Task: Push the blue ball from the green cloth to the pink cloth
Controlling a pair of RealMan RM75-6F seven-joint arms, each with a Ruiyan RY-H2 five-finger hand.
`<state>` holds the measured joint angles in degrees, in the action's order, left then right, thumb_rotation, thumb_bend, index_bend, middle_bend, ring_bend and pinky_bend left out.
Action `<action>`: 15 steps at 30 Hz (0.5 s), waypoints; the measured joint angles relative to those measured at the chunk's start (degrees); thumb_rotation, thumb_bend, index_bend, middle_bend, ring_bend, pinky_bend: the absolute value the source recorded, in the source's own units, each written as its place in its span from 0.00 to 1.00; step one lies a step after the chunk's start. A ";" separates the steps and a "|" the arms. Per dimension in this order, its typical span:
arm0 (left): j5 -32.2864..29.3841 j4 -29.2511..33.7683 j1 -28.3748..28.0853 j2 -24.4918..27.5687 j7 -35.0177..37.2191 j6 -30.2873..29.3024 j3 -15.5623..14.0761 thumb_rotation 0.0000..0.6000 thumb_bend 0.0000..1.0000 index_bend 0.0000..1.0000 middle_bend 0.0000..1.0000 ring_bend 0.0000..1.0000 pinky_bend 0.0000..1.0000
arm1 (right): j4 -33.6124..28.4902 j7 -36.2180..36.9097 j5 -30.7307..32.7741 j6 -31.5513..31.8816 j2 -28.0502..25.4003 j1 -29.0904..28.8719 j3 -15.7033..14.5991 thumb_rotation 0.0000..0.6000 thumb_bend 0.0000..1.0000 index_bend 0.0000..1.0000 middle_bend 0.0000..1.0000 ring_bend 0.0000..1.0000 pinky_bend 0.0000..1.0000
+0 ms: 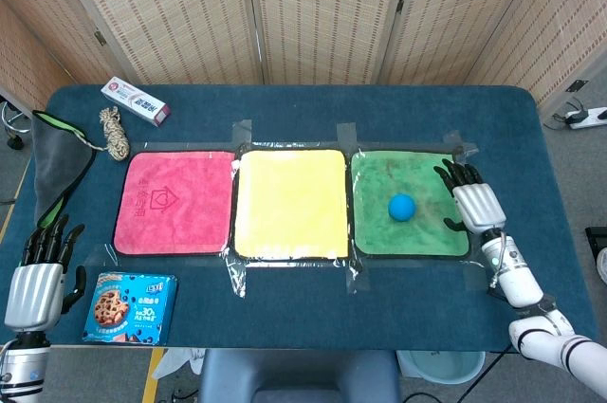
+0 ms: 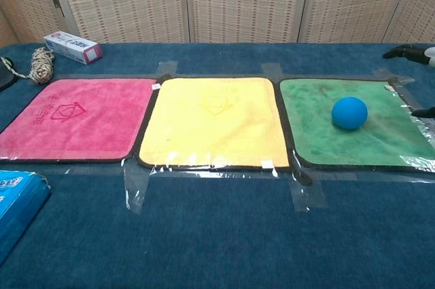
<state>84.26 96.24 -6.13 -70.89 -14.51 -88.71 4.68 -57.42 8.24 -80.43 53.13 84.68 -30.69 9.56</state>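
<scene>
Left hand [image 1: 36, 275]: empty, fingers spread, at counter [image 1: 285, 322] edge well left of blue ball [image 1: 402, 206], beside cookie box [image 1: 130, 306].
Pink cloth [image 1: 174, 201]: target, far left of ball.
Yellow cloth [image 1: 289, 202]: between pink and green.
Green cloth [image 1: 408, 202]: carries ball near centre.
Right hand [image 1: 470, 204]: empty, fingers spread, just right of ball, apart. Advised: contact ball's right side low, push straight left, gently, to avoid overshoot.

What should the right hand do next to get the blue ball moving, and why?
Probably slide the right hand leftward until it touches the blue ball. The hand is open over the green cloth's right edge, apart from the ball; the pink cloth lies far left.
</scene>
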 measured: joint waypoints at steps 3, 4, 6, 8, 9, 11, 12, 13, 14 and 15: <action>-0.08 0.03 0.21 0.07 0.02 -0.17 -0.03 1.00 0.63 0.14 0.03 0.03 0.00 | 2.94 0.06 0.17 -1.03 1.65 -1.30 0.03 1.00 0.27 0.00 0.00 0.00 0.00; -0.07 0.05 0.24 0.10 -0.02 -0.19 -0.05 1.00 0.63 0.14 0.03 0.03 0.00 | 4.21 0.18 0.22 -1.48 2.42 -1.87 0.03 1.00 0.27 0.00 0.00 0.00 0.00; 0.00 0.13 0.34 0.16 -0.02 -0.36 -0.05 1.00 0.63 0.14 0.03 0.03 0.00 | 6.08 0.50 0.25 -2.23 3.58 -2.74 -0.01 1.00 0.27 0.00 0.00 0.00 0.00; 0.03 0.21 0.43 0.24 0.01 -0.51 -0.02 1.00 0.63 0.14 0.03 0.03 0.00 | 8.18 0.94 0.24 -3.24 4.90 -3.74 -0.15 1.00 0.27 0.00 0.00 0.00 0.00; -0.01 0.26 0.47 0.29 0.00 -0.52 -0.01 1.00 0.63 0.14 0.03 0.03 0.00 | 9.05 1.12 0.21 -3.62 5.45 -4.14 -0.23 1.00 0.27 0.00 0.00 0.00 0.00; -0.08 0.34 0.51 0.39 -0.02 -0.47 -0.01 1.00 0.63 0.14 0.03 0.03 0.00 | 11.02 1.58 0.11 -4.19 6.78 -4.94 -0.41 1.00 0.27 0.00 0.00 0.00 0.00; -0.11 0.37 0.52 0.44 -0.04 -0.45 0.00 1.00 0.63 0.14 0.03 0.03 0.00 | 11.84 1.85 0.05 -4.31 7.38 -5.22 -0.49 1.00 0.27 0.00 0.00 0.00 0.00; -0.13 0.39 0.53 0.45 -0.06 -0.44 0.02 1.00 0.63 0.14 0.03 0.03 0.00 | 12.91 2.27 -0.05 -4.37 8.16 -5.56 -0.58 1.00 0.27 0.00 0.00 0.00 0.00; -0.12 0.43 0.53 0.46 -0.09 -0.44 0.04 1.00 0.63 0.14 0.03 0.03 0.00 | 13.71 2.62 -0.13 -4.38 8.73 -5.78 -0.65 1.00 0.27 0.00 0.00 0.00 0.00; -0.09 0.48 0.53 0.50 -0.13 -0.46 0.05 1.00 0.63 0.14 0.03 0.03 0.00 | 14.53 3.01 -0.22 -4.39 9.31 -6.00 -0.73 1.00 0.27 0.00 0.00 0.00 0.00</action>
<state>84.16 96.71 -5.60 -70.39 -14.64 -89.17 4.74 -42.89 11.25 -80.65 48.74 93.99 -36.69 8.83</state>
